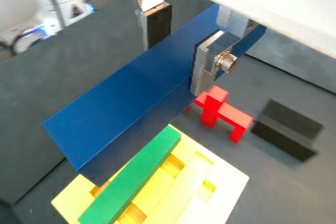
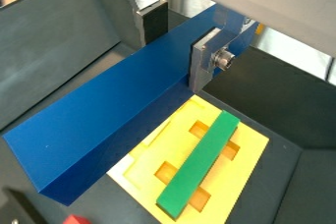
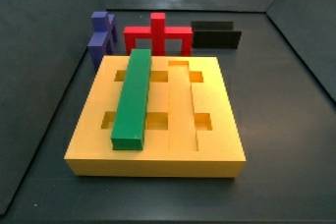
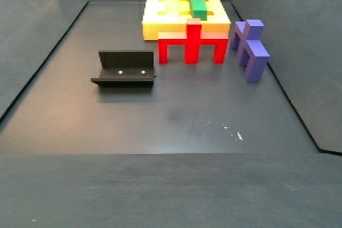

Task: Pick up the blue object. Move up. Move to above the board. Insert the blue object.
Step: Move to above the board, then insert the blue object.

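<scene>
The gripper (image 2: 178, 43) is clenching the blue object (image 2: 112, 105) between its fingers, holding it high above the board (image 2: 250, 154), out of both side views. The move-to-above-the-board step seems to be ending. Next, it needs lining up with a free groove beside the green bar (image 2: 199, 164), then lowering.

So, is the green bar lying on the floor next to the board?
No: in a side view the green bar lies on top of the board, along one of its grooves; the gripper holds the blue object above.
</scene>
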